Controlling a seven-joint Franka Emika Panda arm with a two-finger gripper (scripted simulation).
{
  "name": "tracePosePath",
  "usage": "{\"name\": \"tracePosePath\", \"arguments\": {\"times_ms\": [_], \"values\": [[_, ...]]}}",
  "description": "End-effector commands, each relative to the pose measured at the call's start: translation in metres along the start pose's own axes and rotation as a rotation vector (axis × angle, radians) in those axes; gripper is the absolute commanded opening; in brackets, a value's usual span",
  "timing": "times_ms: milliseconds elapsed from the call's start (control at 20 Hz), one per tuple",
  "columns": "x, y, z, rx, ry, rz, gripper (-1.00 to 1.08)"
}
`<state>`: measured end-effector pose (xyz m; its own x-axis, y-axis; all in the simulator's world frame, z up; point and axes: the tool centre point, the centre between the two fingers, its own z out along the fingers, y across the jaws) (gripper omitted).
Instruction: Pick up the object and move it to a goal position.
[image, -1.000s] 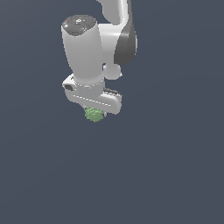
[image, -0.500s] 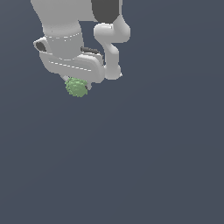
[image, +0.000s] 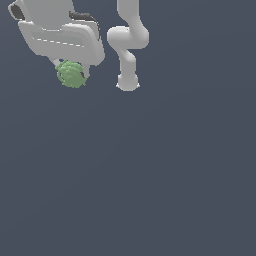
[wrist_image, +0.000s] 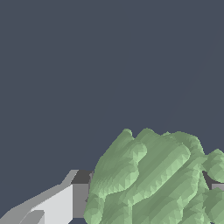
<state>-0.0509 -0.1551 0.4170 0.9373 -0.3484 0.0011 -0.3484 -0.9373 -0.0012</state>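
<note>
— Where's the object (image: 71, 74) sitting now?

— Up at the exterior view's far left, tucked under the white gripper (image: 70, 75), well above the plain grey floor (image: 150, 190).

— Is it being held?

— Yes, the fingers (wrist_image: 65, 201) are pressing in on both sides of the bumpy green lump, closed only to its width. The arm's base (image: 127, 82) is standing just to its right.
</note>
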Motion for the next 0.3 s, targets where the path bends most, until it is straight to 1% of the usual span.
{"name": "tracePosePath", "arguments": {"times_ms": [0,250], "values": [[-0.0012,0.0050,-0.0083,-0.001,-0.001,-0.001,-1.00],[-0.0009,0.0081,-0.0135,-0.001,-0.001,-0.002,-1.00]]}}
